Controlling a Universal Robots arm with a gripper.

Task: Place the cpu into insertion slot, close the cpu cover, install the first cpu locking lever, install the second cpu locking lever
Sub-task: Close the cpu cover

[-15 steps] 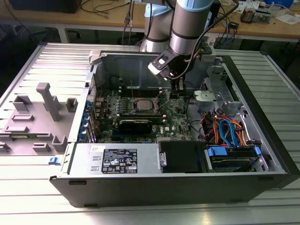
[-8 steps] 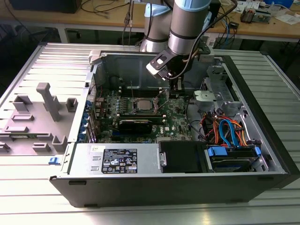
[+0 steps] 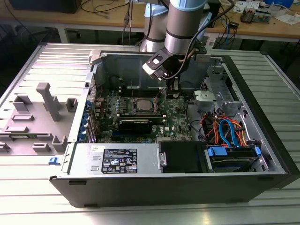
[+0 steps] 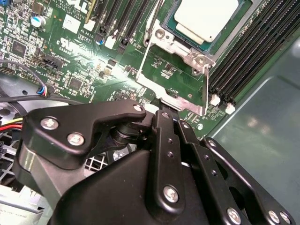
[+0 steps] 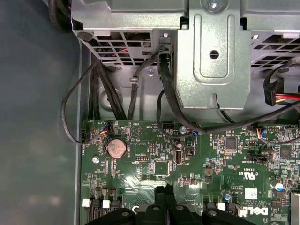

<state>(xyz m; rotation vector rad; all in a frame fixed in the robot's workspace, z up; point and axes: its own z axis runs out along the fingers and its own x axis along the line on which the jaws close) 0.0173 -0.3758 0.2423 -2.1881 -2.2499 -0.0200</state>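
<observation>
1. Exterior view first: the computer case [image 3: 164,192] lies open on its side and the arm reaches down into it. Keep your wrist clear of the case walls while you work.
2. The green board [image 3: 176,119] carries everything. Any push you make goes into it, so I judge a slow, light stroke is best.
3. The gripper [image 4: 161,112] hangs over the board just beside the socket. Its fingers are drawn together, and the tips sit at the cover's free edge. I cannot tell whether that edge is nipped between them or only touched.
4. The insertion slot [image 4: 180,47] sits near the middle of the board, between the banks of long black memory slots. Line your stroke up square to its silver rim.
5. The cpu cover [image 4: 150,84] seems raised off the slot, since green board shows through its window. The step in hand reads as closing it. Swing it about its hinge instead of dragging it sideways.
6. The cpu [image 4: 206,16] already lies flat in the slot. Check that the cover comes down around the chip and not on one of its corners.
7. A thin locking lever [image 3: 131,93] stands upright at the slot's edge. Keep the cover's path clear of it.
</observation>
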